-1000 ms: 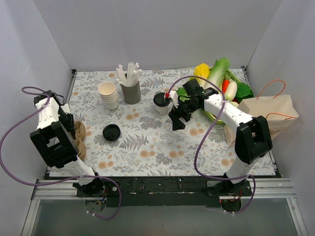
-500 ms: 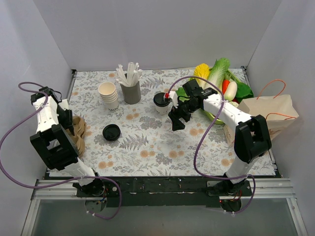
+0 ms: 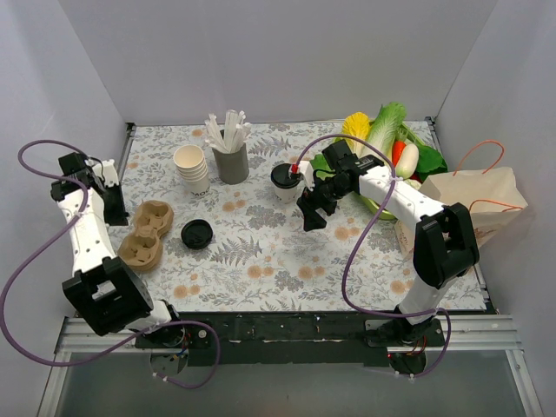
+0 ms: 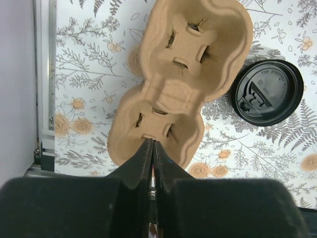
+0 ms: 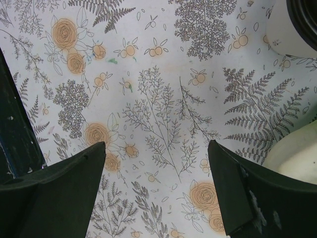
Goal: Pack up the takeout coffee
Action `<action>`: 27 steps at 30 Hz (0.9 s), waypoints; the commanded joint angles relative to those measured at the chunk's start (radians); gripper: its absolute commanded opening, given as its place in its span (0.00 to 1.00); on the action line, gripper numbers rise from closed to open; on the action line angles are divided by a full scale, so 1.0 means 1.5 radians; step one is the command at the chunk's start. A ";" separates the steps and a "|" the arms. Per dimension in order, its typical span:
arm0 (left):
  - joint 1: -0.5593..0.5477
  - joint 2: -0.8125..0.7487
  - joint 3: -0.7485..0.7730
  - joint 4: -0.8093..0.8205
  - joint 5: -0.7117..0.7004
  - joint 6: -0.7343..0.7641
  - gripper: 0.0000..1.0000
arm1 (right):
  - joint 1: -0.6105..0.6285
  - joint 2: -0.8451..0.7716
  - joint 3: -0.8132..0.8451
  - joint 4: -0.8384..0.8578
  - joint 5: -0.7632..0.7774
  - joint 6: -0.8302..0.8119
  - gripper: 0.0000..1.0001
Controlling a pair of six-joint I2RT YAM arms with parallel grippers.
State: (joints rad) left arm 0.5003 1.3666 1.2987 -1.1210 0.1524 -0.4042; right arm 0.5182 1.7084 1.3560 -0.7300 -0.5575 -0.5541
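Two arms up, and both are near the job.

Top view: the coffee (image 3: 284, 180) stands upright and capped, mid-table toward the back. The right claw (image 3: 312, 215) is just beside it on the near-right, not touching. The carrier (image 3: 146, 233) lies flat well off to the left with a loose lid (image 3: 197, 233) next to it. The left claw (image 3: 113, 207) hangs by the left wall, and the bag (image 3: 473, 200) sits at the far right.

Left wrist view: the fingers (image 4: 138, 166) are pressed together bar a sliver, with nothing between them. Their tips line up with the carrier's near rim, but I read that as hovering above it, not gripping. Both wells look empty.

Right wrist view: the claw is spread wide and empty, with only bare cloth (image 5: 158, 99) between its fingers (image 5: 59, 188). The coffee just peeks in at the top-right corner, so it's off to one side of the gap, not in it.

My take on the step: I'd swing the right claw over until the cup body sits centred between the fingers. Then come in below the cap and squeeze gently, since paper crushes and a popped cap means a spill. Keep it upright on the way to a well.
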 commanded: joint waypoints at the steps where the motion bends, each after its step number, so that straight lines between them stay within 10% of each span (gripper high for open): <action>1: -0.001 0.037 0.031 0.006 -0.007 -0.011 0.17 | -0.001 0.008 0.008 0.005 -0.016 -0.004 0.91; 9: -0.010 0.058 -0.016 -0.003 0.029 0.017 0.45 | -0.001 0.003 0.012 -0.014 -0.005 -0.005 0.91; 27: -0.012 0.169 0.030 0.013 0.078 0.092 0.38 | 0.004 0.001 0.005 -0.062 0.047 -0.023 0.90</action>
State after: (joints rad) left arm 0.4870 1.6215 1.2888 -1.0966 0.2256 -0.2939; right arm 0.5190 1.7103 1.3571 -0.8120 -0.4969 -0.5762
